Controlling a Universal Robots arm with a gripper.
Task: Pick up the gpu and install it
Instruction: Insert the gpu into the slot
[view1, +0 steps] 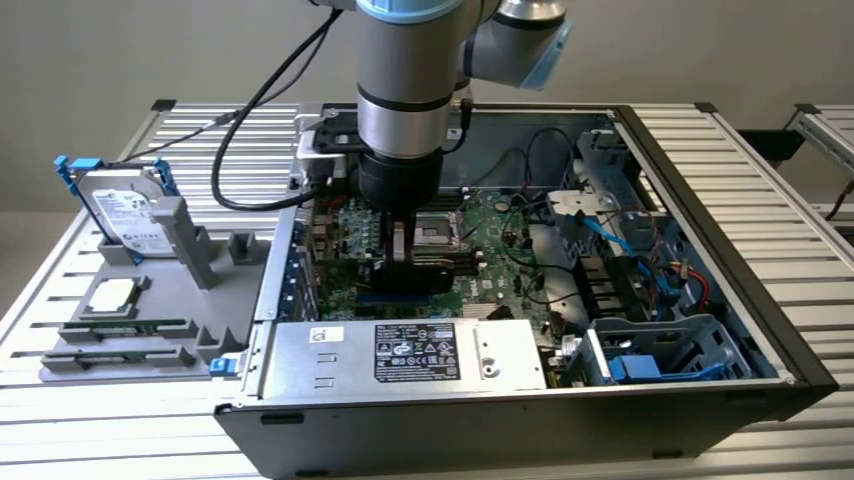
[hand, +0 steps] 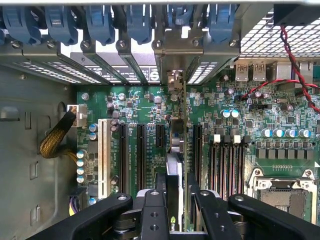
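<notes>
My gripper (hand: 176, 181) opens around the gpu (hand: 175, 142) edge-on; beneath the fingers its lower edge is hidden, seating I can't tell

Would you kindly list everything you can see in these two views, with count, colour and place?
computer case: one, black, open, on the table
table: one, silver slats, under everything
motherboard: one, green, inside the case
power supply: one, silver, at the case's near edge
tray: one, grey, on the exterior view's left of the case
hard drive: one, silver with blue rails, standing in the tray
memory strips: two, green, lying in the tray
gpu: one, edge-on over the motherboard's slots
arm: one, silver, reaching into the case
gripper: one, black, opening around the gpu
</notes>
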